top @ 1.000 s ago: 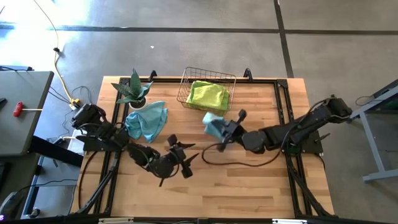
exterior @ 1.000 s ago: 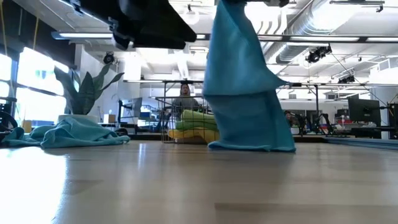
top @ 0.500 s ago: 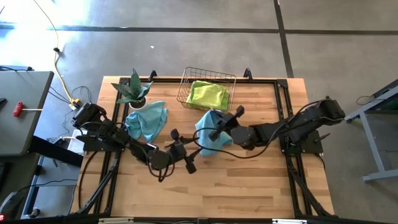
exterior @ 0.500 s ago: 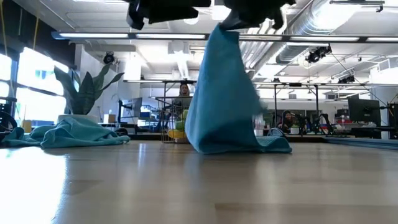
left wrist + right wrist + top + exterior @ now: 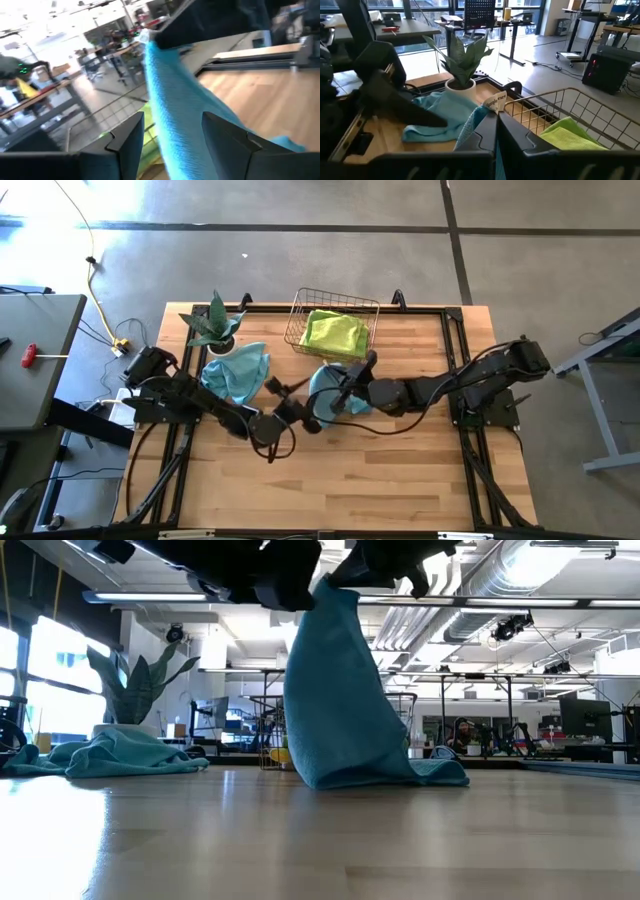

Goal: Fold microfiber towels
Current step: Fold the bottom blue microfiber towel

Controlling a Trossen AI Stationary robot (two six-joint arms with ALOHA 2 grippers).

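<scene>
Near the middle of the wooden table point(image 5: 400, 470), a teal towel point(image 5: 335, 700) hangs from the right gripper point(image 5: 350, 385), whose fingers are pressed together on the cloth's top edge; in the right wrist view the closed fingertips point(image 5: 495, 131) pinch the fabric just below a small white label. The cloth drapes down in a loose cone and its lower end rests on the tabletop, spreading to the right in the low view. The left gripper point(image 5: 300, 412) sits just beside it on the left, its fingers point(image 5: 127, 145) spread apart with the hanging teal edge running between them; whether either finger touches the cloth is hard to tell, since that view is blurred. Farther back and to the left, a second teal towel point(image 5: 237, 375) lies crumpled on the table, well apart from both grippers and just in front of a potted plant point(image 5: 213, 325) with pointed green leaves in a white pot. At the far edge, near the centre, stands a wire basket point(image 5: 335, 305) holding a lime green towel point(image 5: 335, 333), folded roughly flat, with what may be a yellow layer beneath it. The table has a light wood top in a black metal frame, on a grey concrete floor. To the left, a grey side table point(image 5: 30, 360) carries a red-handled tool point(image 5: 30, 355), and a yellow cable point(image 5: 95, 270) trails across the floor. Beyond the table, the low view shows an open workshop with desks, monitors and ceiling ducts.
</scene>
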